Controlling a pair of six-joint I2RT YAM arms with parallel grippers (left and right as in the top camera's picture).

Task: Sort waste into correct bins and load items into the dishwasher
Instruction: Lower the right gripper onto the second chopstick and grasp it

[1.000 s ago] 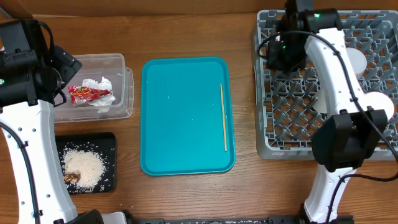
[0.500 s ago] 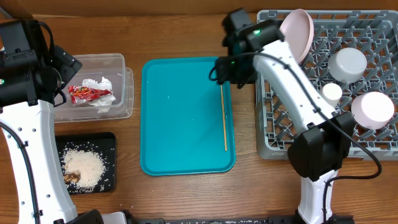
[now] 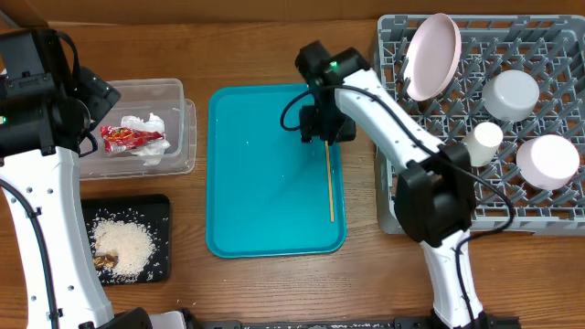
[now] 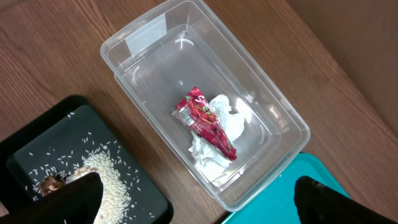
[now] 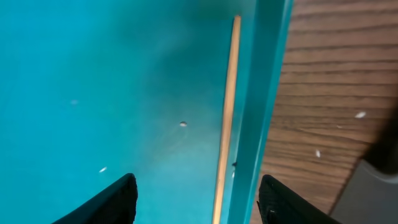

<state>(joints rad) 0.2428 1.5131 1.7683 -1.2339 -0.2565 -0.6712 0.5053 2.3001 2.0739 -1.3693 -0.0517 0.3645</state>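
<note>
Chopstick [image 3: 330,183] (thin, wooden) on teal tray [image 3: 265,174]

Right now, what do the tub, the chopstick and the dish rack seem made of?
Tub: clear glossy plastic, probably; table grain shows through its walls. Chopstick: likely bare wood or bamboo, pale tan and matte. Dish rack: seemingly moulded grey plastic, matte, pegged grid.

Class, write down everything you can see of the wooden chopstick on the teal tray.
The chopstick is a single thin, straight stick of pale, bare-looking wood. It lies flat on the floor of the teal tray, running lengthwise close along the inside of its right rim. The right gripper hangs over its far end with a finger on either side, open and not gripping it.
</note>
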